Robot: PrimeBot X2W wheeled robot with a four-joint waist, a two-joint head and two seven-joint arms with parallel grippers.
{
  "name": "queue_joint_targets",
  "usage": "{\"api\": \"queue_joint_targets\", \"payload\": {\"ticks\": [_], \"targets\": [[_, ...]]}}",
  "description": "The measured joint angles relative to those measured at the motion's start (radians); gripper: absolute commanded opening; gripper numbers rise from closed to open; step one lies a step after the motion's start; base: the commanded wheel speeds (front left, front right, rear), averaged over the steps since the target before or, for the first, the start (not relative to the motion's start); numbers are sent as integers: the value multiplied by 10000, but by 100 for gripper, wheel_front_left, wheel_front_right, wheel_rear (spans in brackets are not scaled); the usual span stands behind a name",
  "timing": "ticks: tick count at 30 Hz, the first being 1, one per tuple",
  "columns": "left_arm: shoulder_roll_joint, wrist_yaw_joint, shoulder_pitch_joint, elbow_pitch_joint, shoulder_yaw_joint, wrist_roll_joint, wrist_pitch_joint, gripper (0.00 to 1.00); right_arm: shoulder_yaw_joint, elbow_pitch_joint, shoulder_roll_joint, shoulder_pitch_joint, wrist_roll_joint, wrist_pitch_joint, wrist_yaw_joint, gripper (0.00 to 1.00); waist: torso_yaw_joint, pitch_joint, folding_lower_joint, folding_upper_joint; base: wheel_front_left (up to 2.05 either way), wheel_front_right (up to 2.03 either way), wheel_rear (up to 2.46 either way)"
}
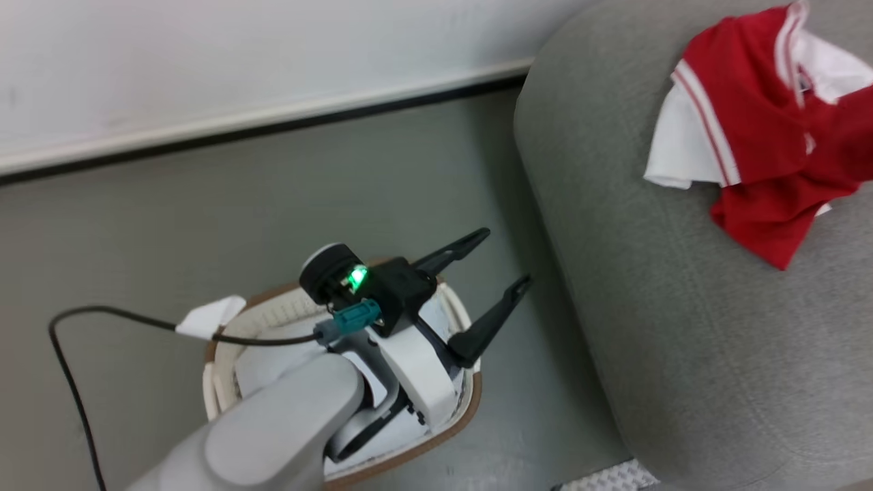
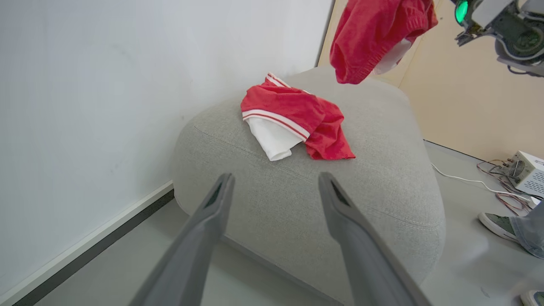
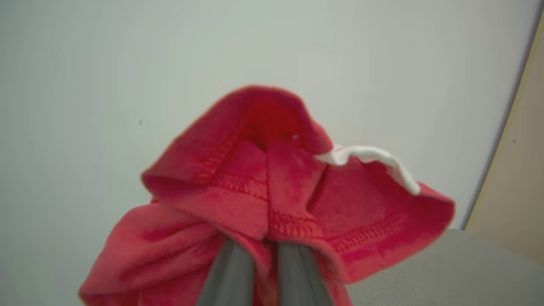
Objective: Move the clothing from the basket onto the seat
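Note:
A red jersey (image 1: pixel 764 150) with white panels and stripe trim lies crumpled on the grey seat (image 1: pixel 648 307), also seen as the jersey (image 2: pixel 297 114) on the seat (image 2: pixel 297 199). A second red garment (image 3: pixel 255 199) hangs above the seat (image 3: pixel 446 272) with my right gripper (image 3: pixel 265 250) shut on it; in the left wrist view this garment (image 2: pixel 374 38) dangles at the top. My left gripper (image 1: pixel 507 256) is open and holds nothing, above the right end of the cream basket (image 1: pixel 470 402) and pointing at the seat. The arm hides much of the basket's inside; a pale liner (image 1: pixel 273 361) shows.
A white wall with a dark baseboard (image 1: pixel 273 129) runs behind the grey floor. A black cable (image 1: pixel 68 341) loops left of the basket. Right of the seat are a small white box with wires (image 2: pixel 527 170) and a person's shoe (image 2: pixel 497 225).

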Motion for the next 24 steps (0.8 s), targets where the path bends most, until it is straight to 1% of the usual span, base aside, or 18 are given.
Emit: {"api": "queue_joint_targets", "payload": {"ticks": [4, 8, 12, 14, 18, 20, 24], "targets": [[353, 50, -259, -326, 84, 79, 224, 100, -1034, 596, -345, -391, 161, 0, 0, 0, 246, 820, 1, 0, 0, 0, 0], [573, 130, -474, -625, 186, 163, 372, 100, -1549, 1482, -602, -817, 336, 2, 0, 0, 496, 1576, 1, 0, 0, 0, 0], [702, 198, -626, -823, 242, 192, 445, 100, -1875, 2838, -924, -1220, 635, 2, 0, 0, 760, 2173, 2, 0, 0, 0, 0], [717, 205, -682, -890, 261, 194, 443, 100, -1747, 3728, -1210, -1369, 416, 178, 0, 0, 911, 2386, 2, 0, 0, 0, 0], [731, 221, -690, -890, 253, 194, 387, 100, -1267, 5116, -1129, -1888, 359, 629, 0, 0, 1171, 2630, 2, 0, 0, 0, 0], [727, 228, -688, -861, 234, 194, 353, 100, -1114, 5672, -1116, -2115, 374, 779, 0, 0, 1266, 2653, 1, -1, 0, 0, 0], [683, 259, -679, -800, 244, 190, 270, 100, -596, 6274, -1187, -2356, 616, 1074, 0, 0, 1361, 2544, 0, 0, 0, 0, 0]]}}
